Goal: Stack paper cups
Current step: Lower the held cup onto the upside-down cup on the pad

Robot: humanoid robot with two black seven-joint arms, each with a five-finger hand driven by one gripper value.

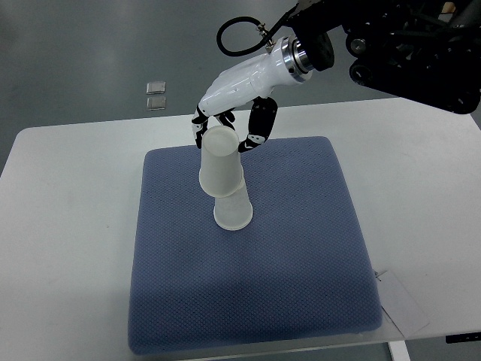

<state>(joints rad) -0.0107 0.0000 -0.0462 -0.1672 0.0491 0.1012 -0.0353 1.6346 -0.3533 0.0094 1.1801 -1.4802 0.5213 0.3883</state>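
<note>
One white paper cup stands upside down on the blue mat (301, 248), and my right hand holds another above it. The upper cup (219, 162) is held over the lower cup (233, 210), leaning slightly to the left. My right hand (225, 124), white with black fingertips, reaches in from the upper right. Its fingers are curled around the base end of the upper cup, thumb on the right side and the other fingers on the left. The left arm does not show in the top view.
The mat lies on a white table (68, 226). Two small clear square items (156, 94) rest on the grey floor beyond the table's far edge. A white paper tag (402, 301) lies at the mat's near right corner.
</note>
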